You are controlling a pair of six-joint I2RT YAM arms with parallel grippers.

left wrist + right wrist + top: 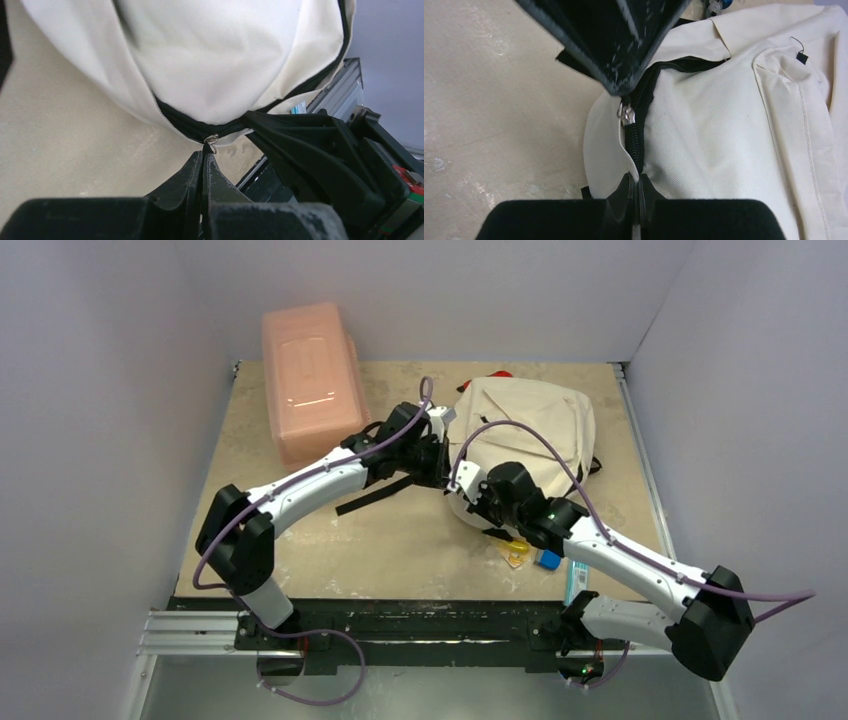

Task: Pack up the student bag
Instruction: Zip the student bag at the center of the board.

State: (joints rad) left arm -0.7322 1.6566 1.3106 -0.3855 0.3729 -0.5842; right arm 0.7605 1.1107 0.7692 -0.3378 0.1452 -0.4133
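Note:
The cream student bag (535,425) lies at the back right of the table, its black zipper edge facing both grippers. My left gripper (438,462) is shut on the zipper pull; in the left wrist view its tips (204,156) pinch the black tab just below the metal ring (211,141). My right gripper (466,490) is shut on the bag's fabric beside the zipper teeth, as the right wrist view (638,181) shows. The slider (626,115) sits a little ahead of it, under the left gripper's tips. The zipper is shut between the right gripper and the slider, and parted beyond it.
A rigid pink box (305,375) stands at the back left. A black strap (375,495) lies on the table under the left arm. Small yellow (517,552) and blue (548,560) items and a card (575,580) lie by the right arm. Something red (500,374) shows behind the bag.

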